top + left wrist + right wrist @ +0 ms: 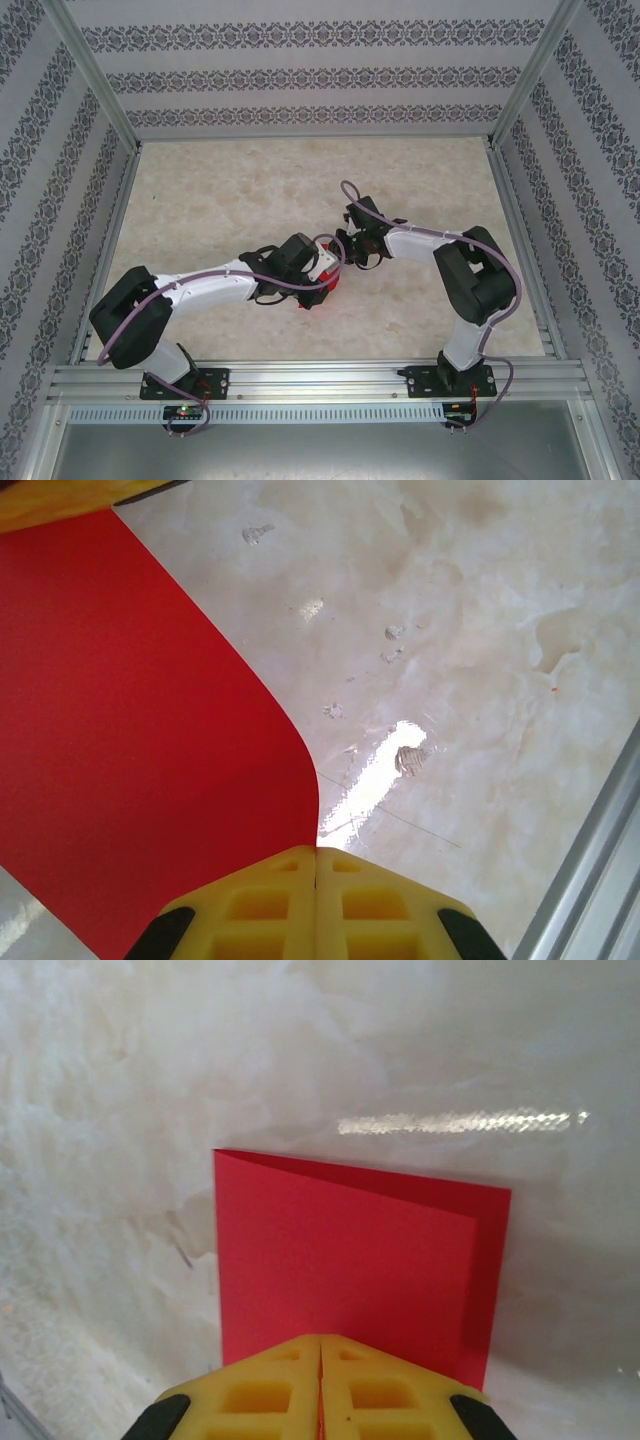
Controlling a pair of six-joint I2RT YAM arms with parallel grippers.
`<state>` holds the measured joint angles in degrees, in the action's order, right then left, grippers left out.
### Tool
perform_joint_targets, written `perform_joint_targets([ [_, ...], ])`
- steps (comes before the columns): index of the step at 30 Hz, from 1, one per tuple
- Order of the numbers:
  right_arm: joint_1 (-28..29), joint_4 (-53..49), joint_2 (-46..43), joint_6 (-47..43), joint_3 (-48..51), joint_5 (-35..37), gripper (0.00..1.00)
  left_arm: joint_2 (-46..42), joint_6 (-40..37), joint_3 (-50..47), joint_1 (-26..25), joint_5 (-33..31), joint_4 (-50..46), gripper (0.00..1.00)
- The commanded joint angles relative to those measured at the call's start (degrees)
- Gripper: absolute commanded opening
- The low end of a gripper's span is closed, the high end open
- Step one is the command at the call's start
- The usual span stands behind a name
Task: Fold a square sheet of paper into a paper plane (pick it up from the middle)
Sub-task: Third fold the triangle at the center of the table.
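The square sheet of paper point(340, 1270) is bright red and doubled over, its top layer offset so a strip of the lower layer shows along the right and far edges. My right gripper point(320, 1340) is shut on its near edge, with red showing in the slit between the yellow fingers. In the left wrist view the sheet point(130, 730) curves up off the table, and my left gripper point(317, 852) is shut on its edge. From above, both grippers meet mid-table, left gripper point(320, 274) and right gripper point(346, 252), with a little of the sheet point(328, 293) showing beneath them.
The pale marbled tabletop point(300, 180) is boxed in by patterned walls and aluminium posts. A metal rail point(320, 378) runs along the near edge by the arm bases, and another rail point(590, 880) shows at the lower right of the left wrist view.
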<state>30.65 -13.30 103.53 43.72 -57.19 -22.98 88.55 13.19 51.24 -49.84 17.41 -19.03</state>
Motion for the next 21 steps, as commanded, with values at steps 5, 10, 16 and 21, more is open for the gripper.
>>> perform_joint_targets([
  [5, 1.0, -8.4, 5.0, -7.7, -5.1, 2.4, 0.08, 2.0, 1.7, 0.4, 4.6, 7.3, 2.3, 0.0],
  [10, 1.1, -10.8, 6.1, -10.1, -6.4, 3.5, 0.08, 4.5, 1.2, 2.3, 7.7, 10.4, 1.0, 0.0],
  [16, 1.0, -11.5, 5.9, -11.5, -7.1, 3.1, 0.08, 7.2, 1.0, 3.5, 9.2, 11.2, 0.5, 0.0],
  [21, 0.9, -11.6, 6.2, -11.8, -7.2, 2.9, 0.08, 7.9, -0.1, 4.0, 10.3, 9.3, -0.5, 0.0],
])
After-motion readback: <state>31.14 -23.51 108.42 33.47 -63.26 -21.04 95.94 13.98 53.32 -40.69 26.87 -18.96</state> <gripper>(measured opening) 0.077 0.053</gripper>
